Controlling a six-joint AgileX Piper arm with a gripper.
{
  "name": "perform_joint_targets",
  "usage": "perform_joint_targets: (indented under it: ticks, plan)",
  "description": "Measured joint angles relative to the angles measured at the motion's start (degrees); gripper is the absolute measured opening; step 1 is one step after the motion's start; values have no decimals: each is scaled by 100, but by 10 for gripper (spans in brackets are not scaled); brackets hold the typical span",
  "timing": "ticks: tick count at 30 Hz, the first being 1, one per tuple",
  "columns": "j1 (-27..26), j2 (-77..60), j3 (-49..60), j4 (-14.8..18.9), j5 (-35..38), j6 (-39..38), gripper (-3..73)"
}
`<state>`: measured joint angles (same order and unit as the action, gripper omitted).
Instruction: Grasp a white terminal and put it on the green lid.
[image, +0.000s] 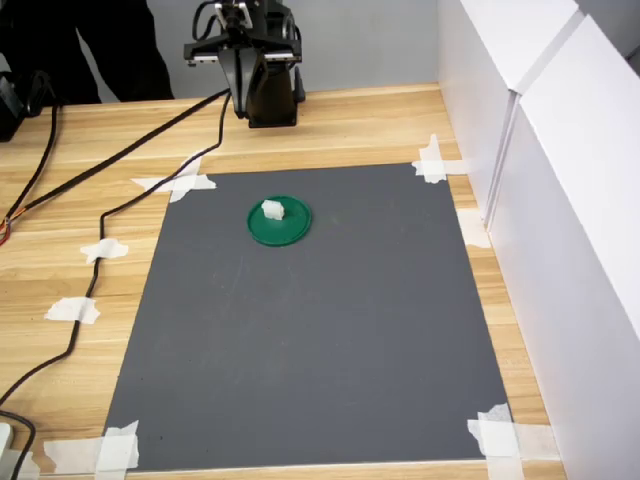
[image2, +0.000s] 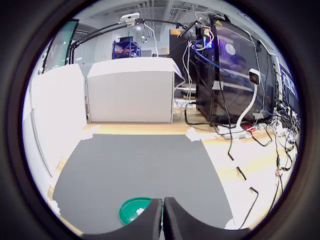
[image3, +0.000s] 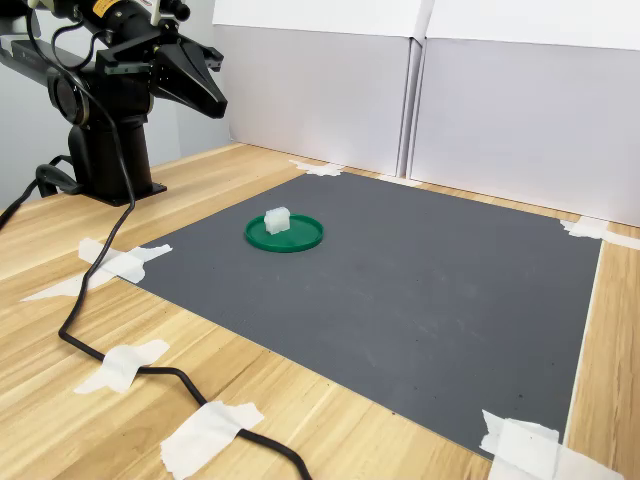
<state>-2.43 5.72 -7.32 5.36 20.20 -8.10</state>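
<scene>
1. Dark-green lid (image: 280, 222) lying flat on the grey mat (image: 330, 340), toward the mat's far end in the first exterior view, nearer the arm than the mat's middle.
2. White terminal (image: 272, 209) resting on the green lid, slightly off-centre toward the first exterior view's left; seen in the second exterior view as a small whitish block (image3: 277, 220) standing on the disc (image3: 284, 233), touching it.
3. Black gripper (image3: 205, 85) raised well above the counter, pointing toward the second exterior view's right, well apart from lid and terminal, holding nothing.
4. Jaws pressed together: in the wrist view, the two dark fingers (image2: 145, 222) meeting along a thin line, with a slice of the green lid (image2: 131, 210) just beside their tips.
5. Arm base (image: 270, 95) planted on the pale wooden counter (image: 90, 180) beyond the mat's far edge in the first exterior view.
6. Torn white tape pieces (image: 432, 160) fixing the mat's corners to the counter; more tape strips (image3: 122, 365) pinning a black cable (image3: 100, 290) that snakes across the wood at the second exterior view's left.
7. White panels (image3: 480, 110) walling in the counter at the back of the second exterior view and along the first exterior view's right.
8. Dark equipment rack (image2: 235, 75) with tangled wiring visible past the counter in the wrist view.
9. Person's dark-clothed legs (image: 100, 45) standing behind the counter at the first exterior view's top left.
</scene>
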Motion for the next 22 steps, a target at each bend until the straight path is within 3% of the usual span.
perform_joint_targets:
  ticks: [6,22]
  plan:
    - [11,-614,218,-7,117,6,-16]
    - [11,-631,218,-2,284,6,-16]
